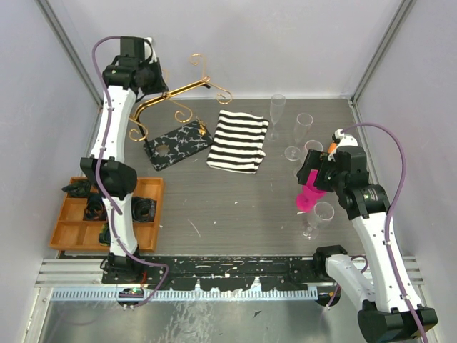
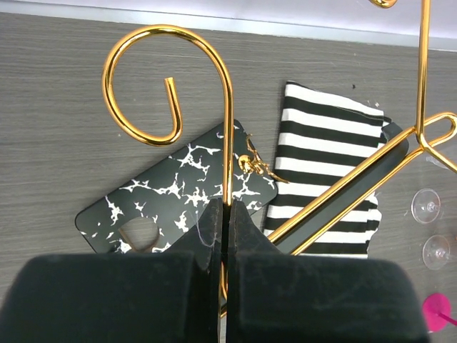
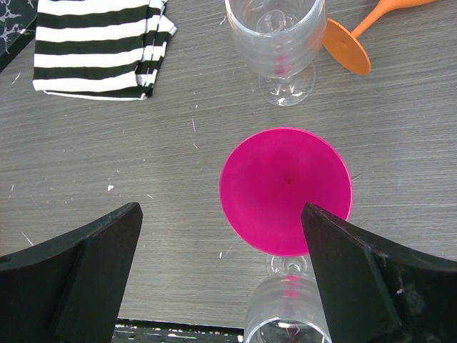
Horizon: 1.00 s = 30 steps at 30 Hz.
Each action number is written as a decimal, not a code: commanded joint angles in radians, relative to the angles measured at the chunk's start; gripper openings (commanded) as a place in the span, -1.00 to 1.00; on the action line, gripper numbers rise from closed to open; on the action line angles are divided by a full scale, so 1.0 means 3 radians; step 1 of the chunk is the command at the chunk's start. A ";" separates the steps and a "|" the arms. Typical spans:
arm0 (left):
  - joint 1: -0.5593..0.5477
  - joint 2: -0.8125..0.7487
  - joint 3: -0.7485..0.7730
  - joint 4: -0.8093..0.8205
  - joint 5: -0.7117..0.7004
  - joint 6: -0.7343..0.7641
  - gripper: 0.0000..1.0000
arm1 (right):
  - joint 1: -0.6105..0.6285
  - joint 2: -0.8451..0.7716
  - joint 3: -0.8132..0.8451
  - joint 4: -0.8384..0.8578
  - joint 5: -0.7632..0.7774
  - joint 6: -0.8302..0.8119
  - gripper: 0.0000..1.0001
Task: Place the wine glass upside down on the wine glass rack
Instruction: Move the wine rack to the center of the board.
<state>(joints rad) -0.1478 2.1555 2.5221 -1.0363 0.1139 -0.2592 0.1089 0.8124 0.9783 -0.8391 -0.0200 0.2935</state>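
Your orange tray [image 1: 71,234], lower left of the overhead view, holds small dark items [image 1: 91,207] in several compartments; what they are you cannot tell. Your left gripper [image 2: 223,214] is pinched tight on a gold wire of the wine glass rack [image 1: 178,141], which sits upper left beside the striped cloth [image 1: 239,139]. Your right gripper [image 3: 220,214] is spread wide above the upright pink wine glass [image 3: 285,189], right of centre, a finger on either side, with clear glasses [image 1: 303,128] close by

Striped cloth [image 1: 238,141], orange tray [image 1: 71,232]
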 commanded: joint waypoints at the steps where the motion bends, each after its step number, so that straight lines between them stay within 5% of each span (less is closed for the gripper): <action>1: -0.0331 0.0024 0.0039 -0.0154 0.0302 -0.0052 -1.00 | -0.0015 -0.0017 0.0017 0.0133 0.0008 -0.0020 1.00; 9: -0.0561 -0.0045 -0.0058 -0.0178 0.0414 -0.0137 -1.00 | -0.0016 0.0009 0.0006 0.0141 0.0005 -0.0022 1.00; 30: -0.0790 -0.0642 -0.0818 -0.0522 -0.0149 -0.0257 -1.00 | -0.0015 0.0001 0.0014 0.0155 0.0006 -0.0012 1.00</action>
<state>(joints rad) -0.3653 1.9991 2.3215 -1.0157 0.1032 -0.3431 0.1089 0.8124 0.9760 -0.8387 -0.0196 0.2935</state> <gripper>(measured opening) 0.019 0.998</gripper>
